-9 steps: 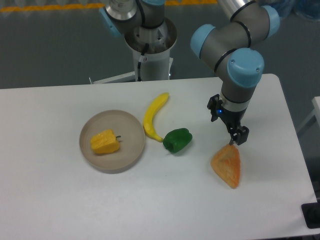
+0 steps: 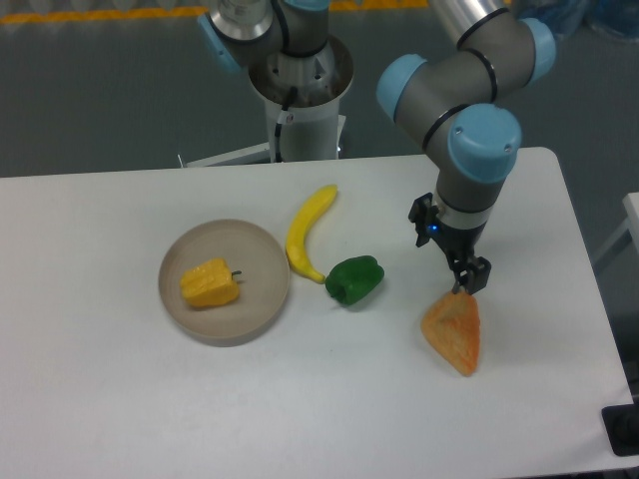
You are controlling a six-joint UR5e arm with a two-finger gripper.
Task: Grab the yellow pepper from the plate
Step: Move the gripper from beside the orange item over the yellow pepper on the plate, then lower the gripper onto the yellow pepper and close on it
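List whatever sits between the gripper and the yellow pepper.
The green pepper lies on the table roughly between the gripper and the yellow pepper on the plate; the banana lies just behind that line.

White table (image 2: 120,399): flat matte top, rounded corner behind and to the right of the jaws; its surface spreads to their left and toward the camera. Light is even, shadows soft. Beyond the far edge, behind the jaws, lies dark grey floor (image 2: 90,90). A yellow stripe (image 2: 80,14) runs along the top left, well away from the jaws. At the lower right corner, a dark object (image 2: 621,429), possibly a bracket, is cut off by the frame.
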